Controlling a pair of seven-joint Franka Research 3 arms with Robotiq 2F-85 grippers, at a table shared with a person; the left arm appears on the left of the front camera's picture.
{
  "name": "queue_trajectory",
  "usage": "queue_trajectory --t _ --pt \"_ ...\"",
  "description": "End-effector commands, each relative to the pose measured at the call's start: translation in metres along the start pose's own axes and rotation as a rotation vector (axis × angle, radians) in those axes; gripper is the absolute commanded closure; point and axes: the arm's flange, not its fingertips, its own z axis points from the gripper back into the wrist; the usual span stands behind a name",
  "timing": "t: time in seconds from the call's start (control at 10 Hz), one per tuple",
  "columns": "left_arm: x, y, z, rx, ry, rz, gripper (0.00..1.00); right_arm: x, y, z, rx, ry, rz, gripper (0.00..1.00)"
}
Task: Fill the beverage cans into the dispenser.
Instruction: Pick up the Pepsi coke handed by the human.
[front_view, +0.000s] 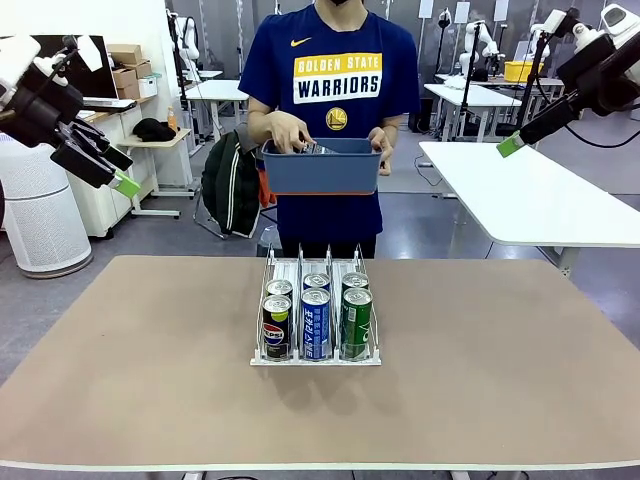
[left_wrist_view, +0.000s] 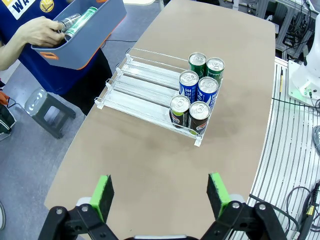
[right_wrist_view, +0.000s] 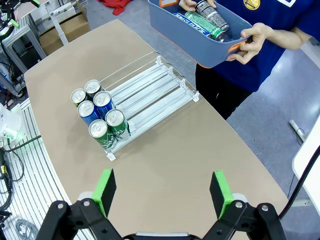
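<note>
Six upright cans (front_view: 316, 320) in clear dispenser (left_wrist_view: 142, 87)

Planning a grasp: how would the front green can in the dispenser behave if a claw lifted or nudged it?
The front green can is slim, tall and upright, so a nudge would likely tip it, though the dispenser dividers may steady it. Its smooth round wall looks slippery; on its side it would probably roll.

Both the left gripper (left_wrist_view: 161, 194) and right gripper (right_wrist_view: 163, 191) are black with green pads (left_wrist_view: 104, 194).
</note>
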Motion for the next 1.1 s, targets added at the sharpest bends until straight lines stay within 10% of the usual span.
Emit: queue_trajectory --t 0.0,1.0 --pt "0.0 0.0004 0.0002 0.005 0.0 -0.001 0.0 -0.0016 0.0008 -0.001 0.001 0.001 -0.001 0.0" --pt "0.0 0.0004 0.0002 0.005 0.0 -0.001 0.0 -0.0016 0.0008 -0.001 0.001 0.001 -0.001 0.0"
